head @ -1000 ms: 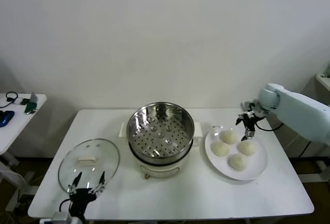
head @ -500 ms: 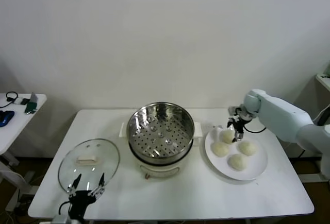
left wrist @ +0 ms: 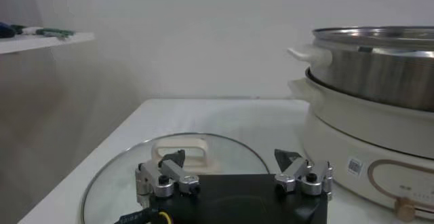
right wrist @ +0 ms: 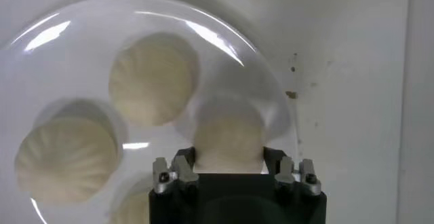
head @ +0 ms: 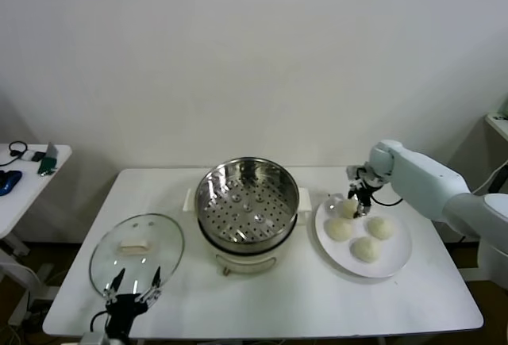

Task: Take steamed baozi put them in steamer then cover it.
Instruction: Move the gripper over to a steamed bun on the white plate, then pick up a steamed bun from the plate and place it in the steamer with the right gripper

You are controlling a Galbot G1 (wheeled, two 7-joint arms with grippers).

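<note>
Shifted my right end effector (head: 355, 200) leftward over rear baozi (right wrist: 228, 134) | fingers spread astride it, not clenched | soft, light: pinch sides gently | left end effector (left wrist: 234, 171) released near cover (head: 136, 252)

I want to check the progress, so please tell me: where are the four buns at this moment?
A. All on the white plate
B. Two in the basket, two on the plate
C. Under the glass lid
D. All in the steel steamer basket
A: all four buns lie on the white plate, the right gripper at the rear one, and the steamer basket holds nothing.
</note>
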